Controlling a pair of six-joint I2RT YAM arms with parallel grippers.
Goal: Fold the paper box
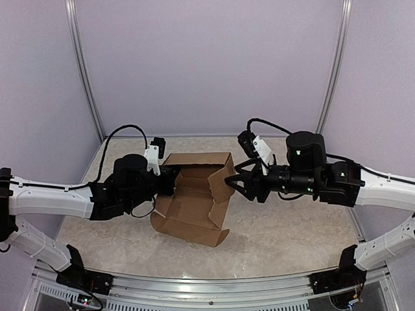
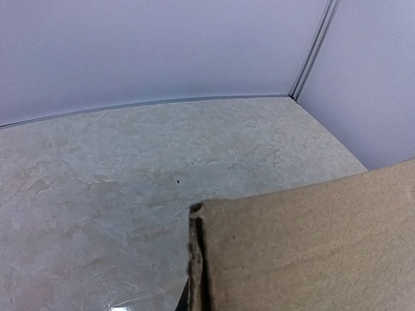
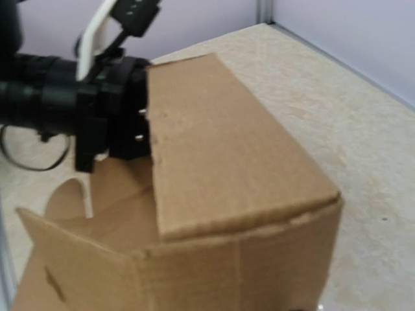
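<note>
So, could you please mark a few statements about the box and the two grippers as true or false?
1. The plain brown cardboard box sits between the two grippers. True.
2. The box is fully closed. False: its top is open and flaps still stick out.
3. The left gripper meets the box's left wall. True.
4. The right gripper is parked far from the box. False: it is right at the box's right flap.
5. A second box lies on the pale marbled table. False: only one box is there.
</note>
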